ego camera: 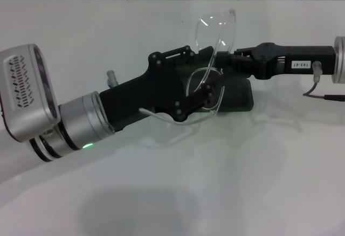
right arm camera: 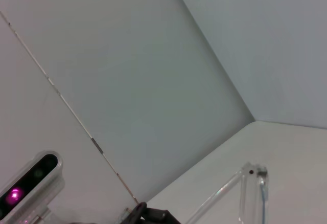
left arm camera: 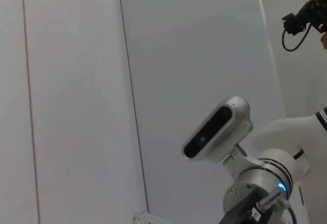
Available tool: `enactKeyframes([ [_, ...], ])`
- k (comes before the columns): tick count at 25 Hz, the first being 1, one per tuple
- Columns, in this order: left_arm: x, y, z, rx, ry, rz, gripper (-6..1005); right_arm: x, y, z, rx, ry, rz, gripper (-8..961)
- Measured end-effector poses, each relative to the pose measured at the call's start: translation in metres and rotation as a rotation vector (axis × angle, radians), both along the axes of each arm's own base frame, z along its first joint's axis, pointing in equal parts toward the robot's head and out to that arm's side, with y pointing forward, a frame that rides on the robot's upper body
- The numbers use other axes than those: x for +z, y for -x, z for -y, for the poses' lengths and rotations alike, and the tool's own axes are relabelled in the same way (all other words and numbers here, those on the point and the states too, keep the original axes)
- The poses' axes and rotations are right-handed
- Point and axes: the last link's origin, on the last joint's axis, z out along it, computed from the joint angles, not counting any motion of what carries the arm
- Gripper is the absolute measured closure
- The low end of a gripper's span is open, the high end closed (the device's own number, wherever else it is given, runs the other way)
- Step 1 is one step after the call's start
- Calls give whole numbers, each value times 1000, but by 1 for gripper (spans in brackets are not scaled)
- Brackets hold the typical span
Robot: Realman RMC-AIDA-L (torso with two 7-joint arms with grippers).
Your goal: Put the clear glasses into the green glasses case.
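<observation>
Presently the clear glasses (ego camera: 214, 42) are held aloft above the middle of the white worktop (ego camera: 178, 193), lenses tilted upright, directly over the green glasses case (ego camera: 237, 97), which lies on the worktop and is largely hidden beneath the two arms. The right gripper (ego camera: 223, 59), reaching in from the right edge, is seen at the frame near the bridge and appears clamped on it, though the fingertips are partly masked by the lens. The left gripper (ego camera: 202, 93), extended from the left edge, lies at the lower lens and one thin clear arm (ego camera: 156, 116) that trails toward the left; its fingers are partly apart. The two-handed hold is judged to serve folding or steadying the arms so that the glasses fit the case. Whether the lid is open cannot be determined. In the right wrist view a hinge and clear arm (right arm camera: 253, 183) are visible against the worktop.
</observation>
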Motion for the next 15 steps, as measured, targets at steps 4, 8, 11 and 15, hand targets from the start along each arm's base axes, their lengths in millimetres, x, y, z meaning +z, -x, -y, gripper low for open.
enactKeyframes([
  [4,2,-1,0,-3,-3,9,538,0,0,-1,-2,-2,0,898],
  [8,4,-1,1,-7,-6,21,538,-1,-1,0,-5,-5,2,898],
  [11,6,-2,2,-18,-5,36,538,-1,-4,-1,-15,-15,13,898],
  [15,9,-6,6,-51,5,63,538,-2,-4,-2,-15,-12,23,898],
])
